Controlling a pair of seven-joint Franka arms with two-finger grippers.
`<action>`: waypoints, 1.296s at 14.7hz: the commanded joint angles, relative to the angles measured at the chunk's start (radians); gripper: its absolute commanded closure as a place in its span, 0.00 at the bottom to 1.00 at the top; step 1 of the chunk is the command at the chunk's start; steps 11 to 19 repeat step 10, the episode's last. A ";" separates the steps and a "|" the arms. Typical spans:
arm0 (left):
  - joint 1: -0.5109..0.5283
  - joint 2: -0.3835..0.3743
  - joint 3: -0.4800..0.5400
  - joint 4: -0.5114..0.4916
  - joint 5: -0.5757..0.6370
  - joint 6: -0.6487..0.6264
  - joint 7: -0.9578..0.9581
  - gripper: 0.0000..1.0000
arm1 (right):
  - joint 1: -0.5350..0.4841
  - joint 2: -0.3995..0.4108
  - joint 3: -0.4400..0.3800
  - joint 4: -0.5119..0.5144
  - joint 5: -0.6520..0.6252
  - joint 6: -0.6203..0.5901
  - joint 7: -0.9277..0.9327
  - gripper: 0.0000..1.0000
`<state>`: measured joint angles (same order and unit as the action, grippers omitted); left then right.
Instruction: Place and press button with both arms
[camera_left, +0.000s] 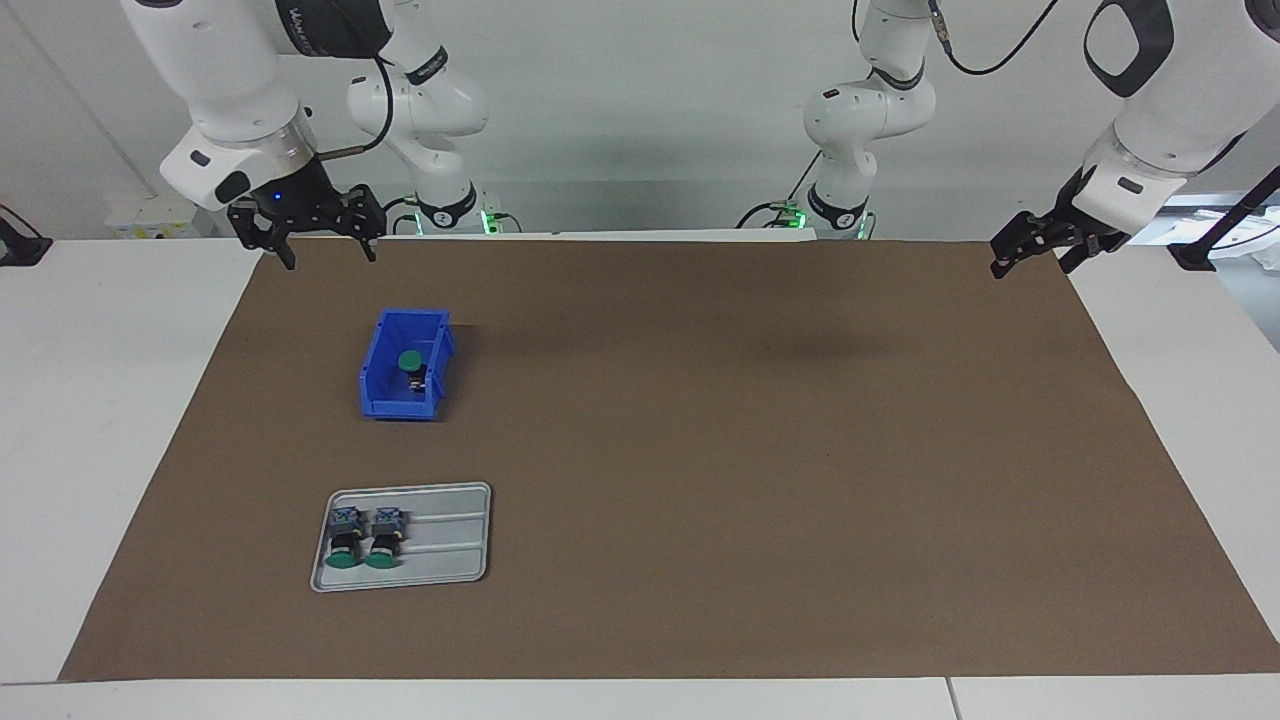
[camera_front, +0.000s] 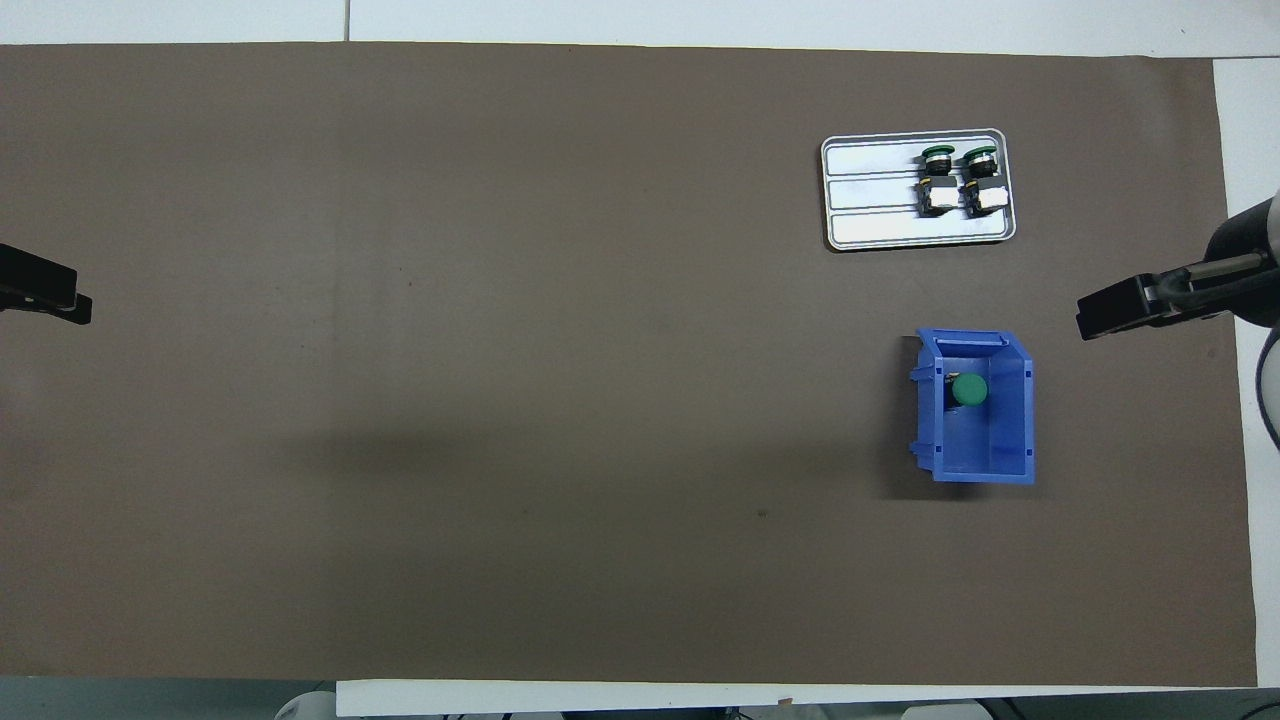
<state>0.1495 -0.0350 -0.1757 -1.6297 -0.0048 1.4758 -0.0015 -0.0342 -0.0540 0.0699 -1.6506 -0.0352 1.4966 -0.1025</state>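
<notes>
Brown mat covers worktop (camera_left: 100, 400). Button (camera_left: 409, 362) stands in blue bin (camera_left: 378, 385); both pincers, right pincer (camera_left: 305, 228) and left pincer (camera_left: 1035, 243), released, raised at mat ends. Risk: press tips it, pushes bin.

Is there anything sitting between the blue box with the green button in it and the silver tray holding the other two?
Nothing: between the blue bin and the tray lies only bare brown mat. Both views show it.
</notes>
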 joint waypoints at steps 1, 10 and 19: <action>0.002 -0.022 0.002 -0.022 0.016 0.001 0.005 0.00 | -0.032 0.011 0.002 0.017 0.017 -0.018 -0.008 0.00; 0.002 -0.022 0.002 -0.024 0.016 0.001 0.005 0.00 | 0.025 0.003 -0.058 0.006 0.017 -0.018 -0.003 0.00; 0.002 -0.022 0.002 -0.024 0.016 0.001 0.005 0.00 | 0.025 0.003 -0.058 0.006 0.017 -0.018 -0.003 0.00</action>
